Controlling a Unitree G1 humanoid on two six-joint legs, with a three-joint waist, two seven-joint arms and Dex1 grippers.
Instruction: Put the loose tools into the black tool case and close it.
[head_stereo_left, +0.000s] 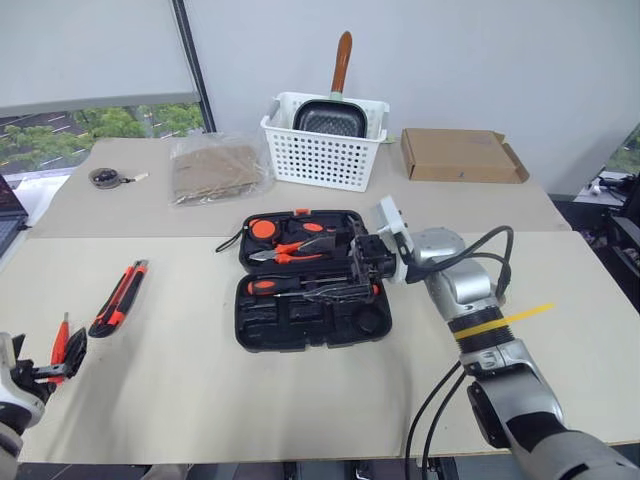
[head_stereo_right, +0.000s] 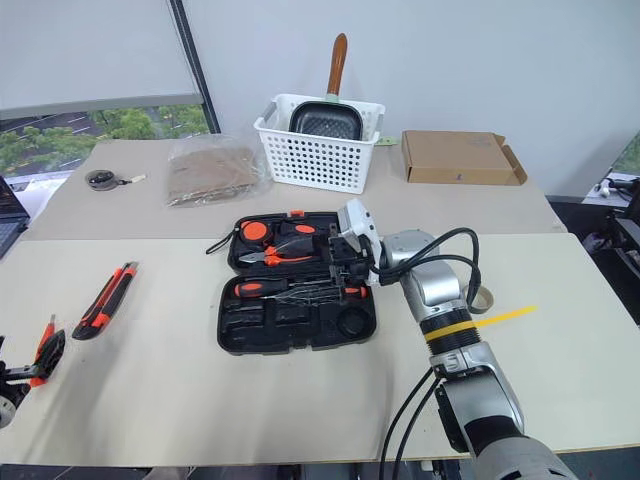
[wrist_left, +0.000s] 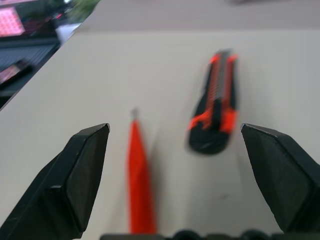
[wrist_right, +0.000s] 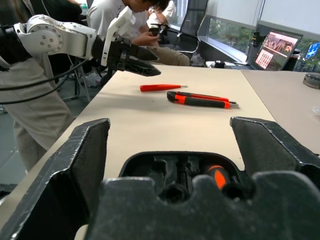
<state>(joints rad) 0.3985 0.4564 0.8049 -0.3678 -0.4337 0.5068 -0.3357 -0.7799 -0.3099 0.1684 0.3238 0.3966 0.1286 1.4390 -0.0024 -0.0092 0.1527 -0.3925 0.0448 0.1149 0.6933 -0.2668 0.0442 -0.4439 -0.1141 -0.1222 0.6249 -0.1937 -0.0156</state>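
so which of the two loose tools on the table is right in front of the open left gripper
The small all-red screwdriver, lying between the left gripper fingers. The red-and-black utility knife lies farther off.

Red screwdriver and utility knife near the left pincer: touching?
Apart. The left wrist view shows bare table between the red screwdriver and the utility knife; the right wrist view shows the same gap.

The left end effector (wrist_left: 175, 165) hangs low over the pale table (wrist_left: 150, 70), its two black fingers (wrist_left: 75, 180) spread wide apart with nothing between them touching either one. Between the fingers, nearer one of them, lies the red screwdriver (wrist_left: 139, 175), its thin metal tip pointing away from the camera. Just beside it, apart from it and a little farther out, lies the red-and-black knife (wrist_left: 216, 112), roughly parallel to the screwdriver. Both rest flat on the table.
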